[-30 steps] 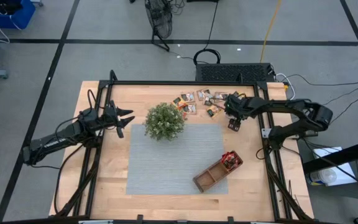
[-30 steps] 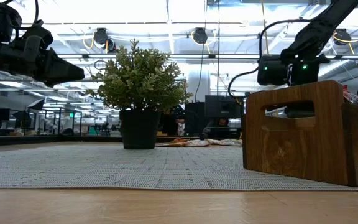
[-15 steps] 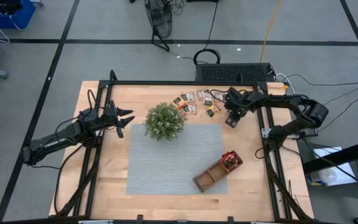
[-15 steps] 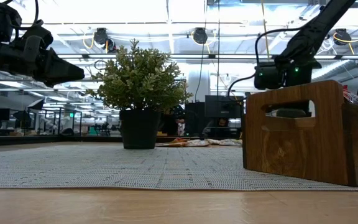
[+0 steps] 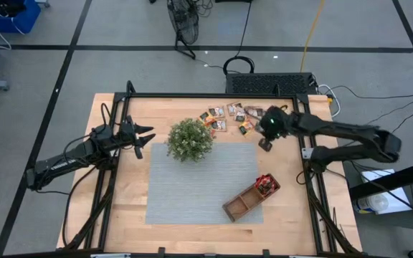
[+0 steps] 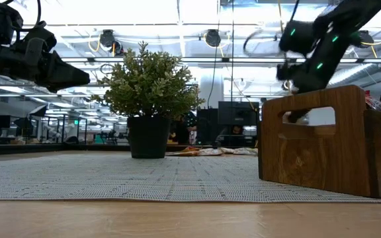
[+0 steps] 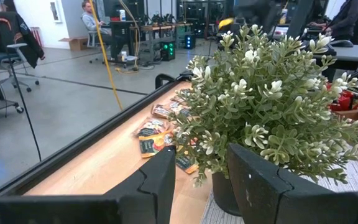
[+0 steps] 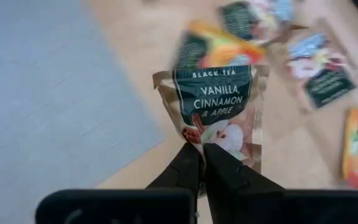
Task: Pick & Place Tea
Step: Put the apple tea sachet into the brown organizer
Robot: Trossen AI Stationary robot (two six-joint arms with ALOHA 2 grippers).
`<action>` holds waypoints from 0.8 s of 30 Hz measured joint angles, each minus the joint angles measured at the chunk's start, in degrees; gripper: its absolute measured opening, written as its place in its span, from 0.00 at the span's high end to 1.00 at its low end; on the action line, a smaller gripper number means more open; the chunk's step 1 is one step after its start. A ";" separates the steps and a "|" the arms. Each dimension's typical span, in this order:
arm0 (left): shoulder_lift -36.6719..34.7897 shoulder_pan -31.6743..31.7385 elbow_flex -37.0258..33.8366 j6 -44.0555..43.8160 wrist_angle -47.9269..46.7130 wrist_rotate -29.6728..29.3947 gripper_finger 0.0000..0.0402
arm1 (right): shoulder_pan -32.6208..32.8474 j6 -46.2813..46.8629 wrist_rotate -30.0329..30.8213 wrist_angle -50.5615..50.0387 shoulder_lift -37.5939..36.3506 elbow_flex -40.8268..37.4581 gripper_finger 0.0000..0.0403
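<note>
Pinching a tea sachet (image 8: 219, 112), the right end effector (image 8: 202, 151) hangs above the wooden table (image 5: 285, 208) beside the grey mat (image 5: 192, 186).

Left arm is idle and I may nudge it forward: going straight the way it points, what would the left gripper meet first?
Most likely the potted plant: it fills the left gripper's wrist view dead ahead, and from above it sits just beyond the fingertips. Exact gap is unclear.

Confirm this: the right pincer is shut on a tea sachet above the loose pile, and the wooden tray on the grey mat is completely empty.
Not quite. The right pincer is indeed shut on a tea sachet above the loose pile, but the wooden tray on the grey mat is not empty: the high view shows red sachets already in its end compartment nearest the right arm.
</note>
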 joint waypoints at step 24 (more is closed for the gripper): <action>0.00 0.01 0.01 0.00 0.00 0.00 0.63 | 49.49 -11.81 39.90 81.56 1.75 -27.71 1.00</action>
